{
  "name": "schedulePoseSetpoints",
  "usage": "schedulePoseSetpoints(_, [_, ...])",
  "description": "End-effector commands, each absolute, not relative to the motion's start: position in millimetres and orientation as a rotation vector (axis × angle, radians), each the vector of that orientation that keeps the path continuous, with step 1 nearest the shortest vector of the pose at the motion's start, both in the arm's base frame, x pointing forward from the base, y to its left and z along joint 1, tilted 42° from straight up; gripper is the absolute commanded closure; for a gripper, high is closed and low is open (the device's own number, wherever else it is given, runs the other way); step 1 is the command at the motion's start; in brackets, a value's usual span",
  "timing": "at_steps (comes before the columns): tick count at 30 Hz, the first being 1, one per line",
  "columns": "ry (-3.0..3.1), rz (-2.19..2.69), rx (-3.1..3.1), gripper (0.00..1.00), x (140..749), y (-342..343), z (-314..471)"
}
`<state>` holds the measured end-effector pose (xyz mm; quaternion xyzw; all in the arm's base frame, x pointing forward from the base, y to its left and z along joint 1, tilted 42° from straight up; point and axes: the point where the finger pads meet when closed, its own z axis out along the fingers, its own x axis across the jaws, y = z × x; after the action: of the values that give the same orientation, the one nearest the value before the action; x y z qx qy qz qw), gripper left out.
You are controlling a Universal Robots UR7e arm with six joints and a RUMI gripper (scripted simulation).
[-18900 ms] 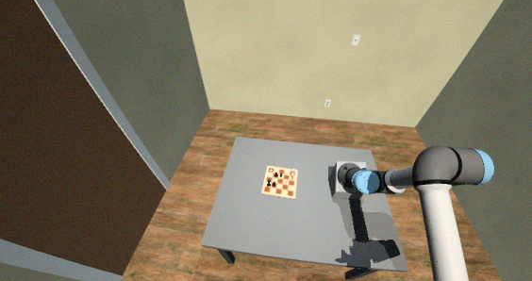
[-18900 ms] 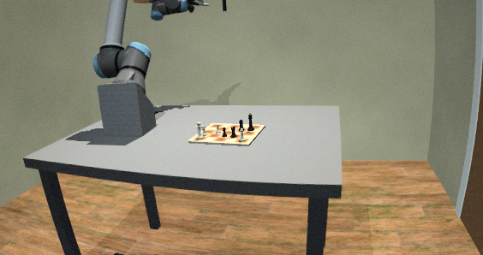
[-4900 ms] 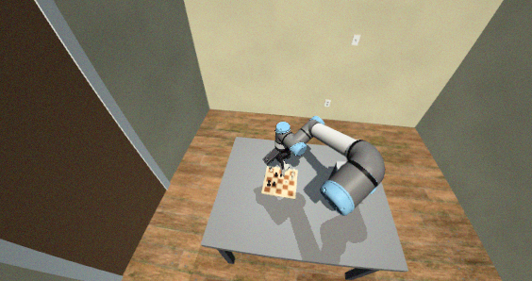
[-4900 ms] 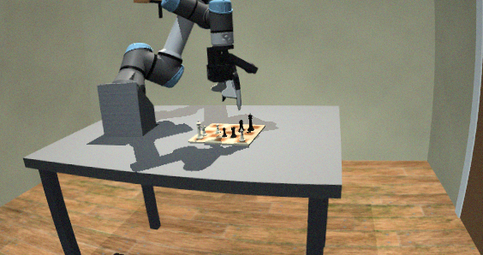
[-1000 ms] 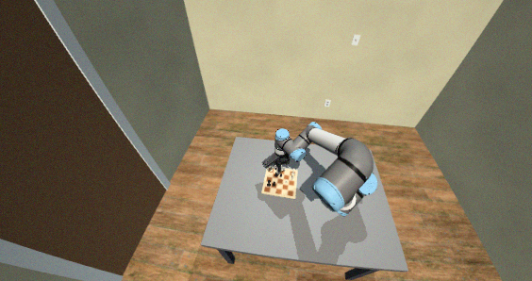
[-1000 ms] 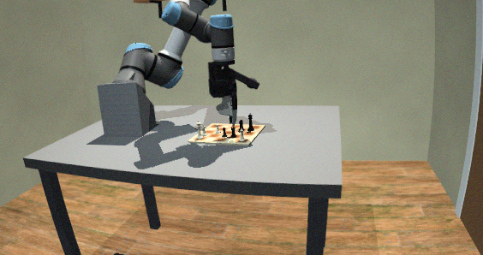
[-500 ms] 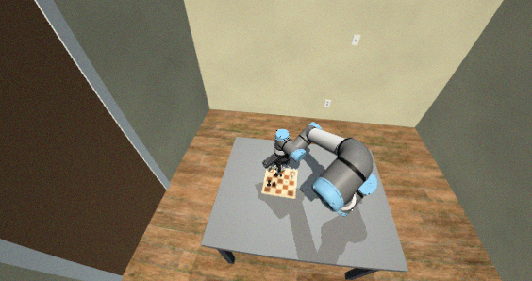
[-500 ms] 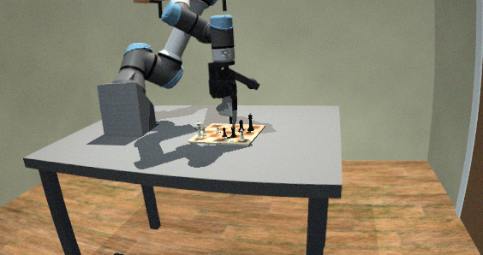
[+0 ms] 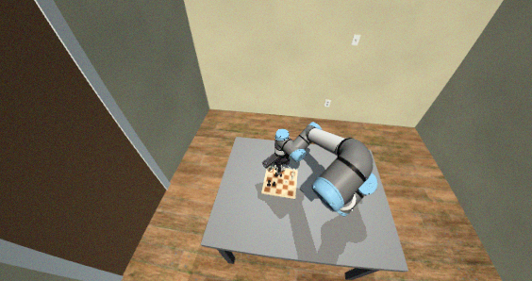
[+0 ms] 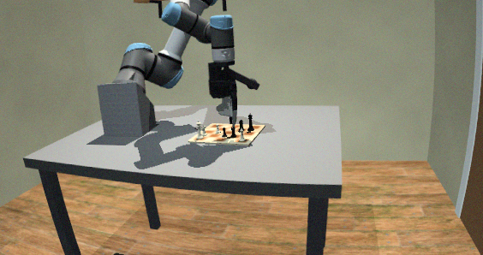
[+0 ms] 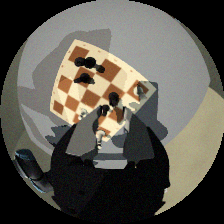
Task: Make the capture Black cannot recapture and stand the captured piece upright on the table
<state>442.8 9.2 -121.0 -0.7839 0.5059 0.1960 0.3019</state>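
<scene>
The chessboard [image 9: 272, 194] [image 10: 195, 141] [image 11: 111, 70] lies on the table. My gripper [image 10: 233, 123] [image 11: 112, 106] points down low over the board, its fingers a narrow gap apart and open. A small black piece [image 11: 104, 109] shows in the gap close to one fingertip; I see no grip on it. Another black piece [image 11: 114, 98] stands just beyond the tips. A tall black piece [image 10: 250, 122] and more black pieces [image 11: 85, 78] stand farther off. White pieces [image 11: 139, 91] [image 11: 82, 114] [image 11: 100, 138] stand around the gripper; a pale shape beside one finger is partly hidden.
In the exterior view, a tall white piece [image 10: 199, 130] stands near the board's left edge and a white piece [image 10: 241, 135] near its front edge. The grey table [image 9: 236, 217] [image 10: 300, 154] surrounds the board. The arm's base block [image 10: 120, 111] stands left of it.
</scene>
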Motion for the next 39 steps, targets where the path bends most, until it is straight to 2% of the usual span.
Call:
schedulePoseSetpoints(1, [1.342, 0.518, -2.079, 0.78, 443.2, 8.7, -120.8])
schedulePoseSetpoints(39, [1.342, 0.518, -2.079, 0.78, 443.1, 28.8, -143.0])
